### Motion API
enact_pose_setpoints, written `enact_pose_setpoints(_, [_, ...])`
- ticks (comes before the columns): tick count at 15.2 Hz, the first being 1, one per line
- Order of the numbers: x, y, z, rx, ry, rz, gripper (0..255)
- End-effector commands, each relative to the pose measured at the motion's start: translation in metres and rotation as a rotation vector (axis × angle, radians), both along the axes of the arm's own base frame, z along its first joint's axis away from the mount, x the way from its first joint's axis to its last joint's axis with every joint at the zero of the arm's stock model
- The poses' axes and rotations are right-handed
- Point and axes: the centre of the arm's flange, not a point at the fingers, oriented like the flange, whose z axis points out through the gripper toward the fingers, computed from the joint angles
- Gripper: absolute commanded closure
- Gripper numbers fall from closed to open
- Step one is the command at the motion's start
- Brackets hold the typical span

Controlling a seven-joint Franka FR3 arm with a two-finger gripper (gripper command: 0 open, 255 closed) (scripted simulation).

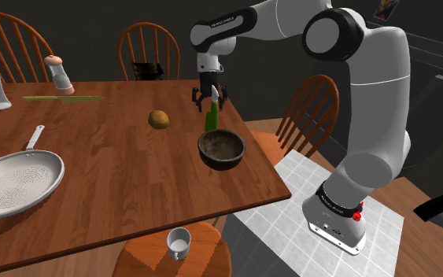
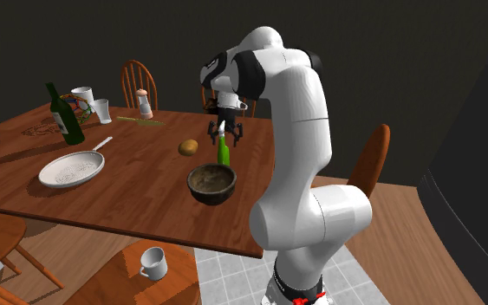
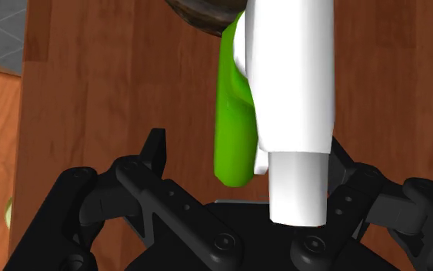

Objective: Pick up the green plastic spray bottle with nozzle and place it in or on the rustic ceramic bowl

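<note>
- Nearest to me, a white cup (image 1: 179, 242) is sitting on an orange chair seat (image 1: 145, 256) by the table's near edge.
- Beyond it, the dark brown bowl (image 1: 221, 148) is resting on the wooden table (image 1: 109, 157), close to the corner by the arm.
- The green spray bottle (image 1: 210, 118) is standing upright just behind the bowl. Its foot is hiding behind the rim, so I am not able to say whether the two are touching.
- The black gripper (image 1: 210, 96) is hanging straight above the bottle. Its fingers are spreading wide and straddling the white nozzle head (image 3: 295, 115) without pressing on it, so nothing is being held.
- The bottle is looking light, stiff and smooth-sided to me. Being tall and narrow, it is probably going to tip at a sideways nudge.
- I am judging the green neck just under the head to be the best place to grip. The head's lumpy shape is likely offering a poorer seat.
</note>
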Motion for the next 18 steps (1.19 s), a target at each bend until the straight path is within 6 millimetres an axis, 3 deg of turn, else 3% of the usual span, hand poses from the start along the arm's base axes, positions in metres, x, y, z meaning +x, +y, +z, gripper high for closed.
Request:
enact_pose_setpoints(1, [-0.0037,0.0016,-0.0053,0.0,-0.001,0.0,0])
enact_pose_setpoints(8, [-0.0036,0.0016,-0.0053,0.0,0.0,0.0,0])
enact_pose_setpoints(9, [-0.0036,0.0016,-0.0053,0.0,0.0,0.0,255])
enact_pose_setpoints(18, [-0.0036,0.0016,-0.0053,0.0,-0.001,0.0,255])
